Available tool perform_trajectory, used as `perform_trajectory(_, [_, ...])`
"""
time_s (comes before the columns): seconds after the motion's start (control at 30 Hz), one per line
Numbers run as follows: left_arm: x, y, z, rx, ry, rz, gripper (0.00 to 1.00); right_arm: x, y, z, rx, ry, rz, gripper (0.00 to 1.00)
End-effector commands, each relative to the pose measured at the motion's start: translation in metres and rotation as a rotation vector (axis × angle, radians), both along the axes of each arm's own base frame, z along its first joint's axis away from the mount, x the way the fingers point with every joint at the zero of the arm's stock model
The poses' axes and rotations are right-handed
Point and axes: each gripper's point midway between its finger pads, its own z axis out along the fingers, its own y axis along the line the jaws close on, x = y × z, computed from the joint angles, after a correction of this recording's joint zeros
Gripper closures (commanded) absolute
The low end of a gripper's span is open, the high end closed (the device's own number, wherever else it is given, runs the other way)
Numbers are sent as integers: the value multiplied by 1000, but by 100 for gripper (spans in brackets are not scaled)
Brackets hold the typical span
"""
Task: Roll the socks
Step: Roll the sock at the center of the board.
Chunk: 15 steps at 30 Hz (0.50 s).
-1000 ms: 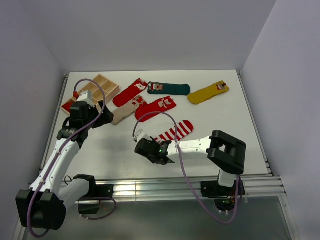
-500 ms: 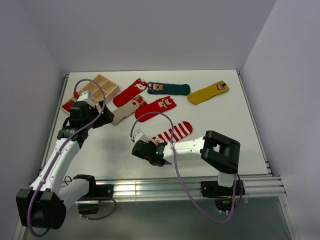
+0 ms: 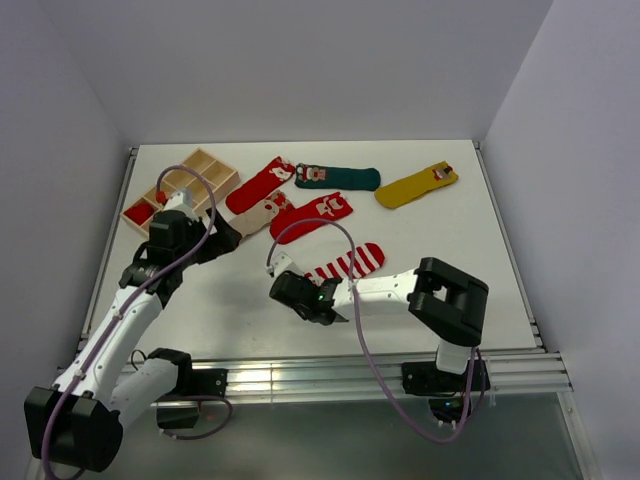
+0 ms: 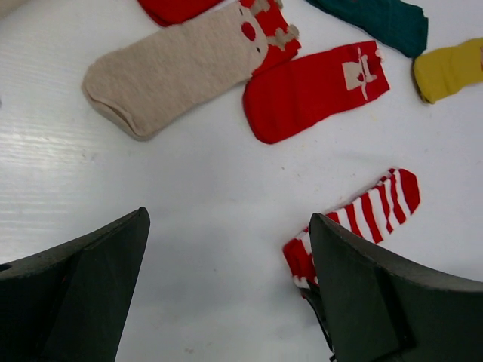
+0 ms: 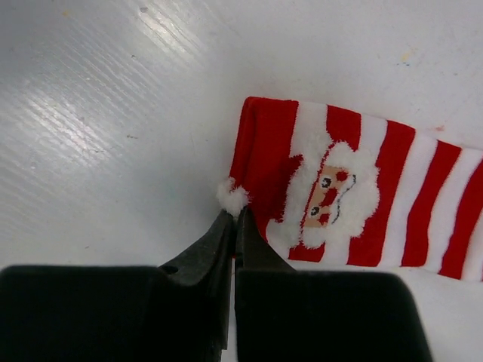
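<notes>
The red-and-white striped sock (image 3: 350,262) lies flat mid-table, its Santa patch at the cuff (image 5: 332,188). My right gripper (image 3: 314,288) is shut, its tips (image 5: 235,215) pinching the cuff's near corner beside the white pom-pom (image 5: 232,194). My left gripper (image 3: 224,238) is open and empty above bare table (image 4: 228,219), left of the striped sock (image 4: 362,215). Farther back lie a beige sock (image 3: 252,221), two red socks (image 3: 258,184) (image 3: 312,215), a dark green sock (image 3: 338,178) and a mustard yellow sock (image 3: 417,186).
A wooden compartment tray (image 3: 185,180) stands at the back left, near the left arm. White walls close the table on the left, back and right. The right arm's cable loops over the table beside the striped sock.
My left gripper has moved right and nearer, toward the table's middle. My right gripper shifted slightly left, then back right, staying at the striped sock's cuff.
</notes>
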Motion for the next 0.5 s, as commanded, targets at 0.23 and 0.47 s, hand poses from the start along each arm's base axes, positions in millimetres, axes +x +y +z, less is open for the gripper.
perform_trajectory(0.23, [-19, -50, -25, -185, 49, -16, 9, -9, 20, 34, 527, 342, 53, 100])
perform_trajectory(0.47, [-30, -93, -50, -238, 117, -81, 9, -7, 7, 36, 806, 563, 5, 100])
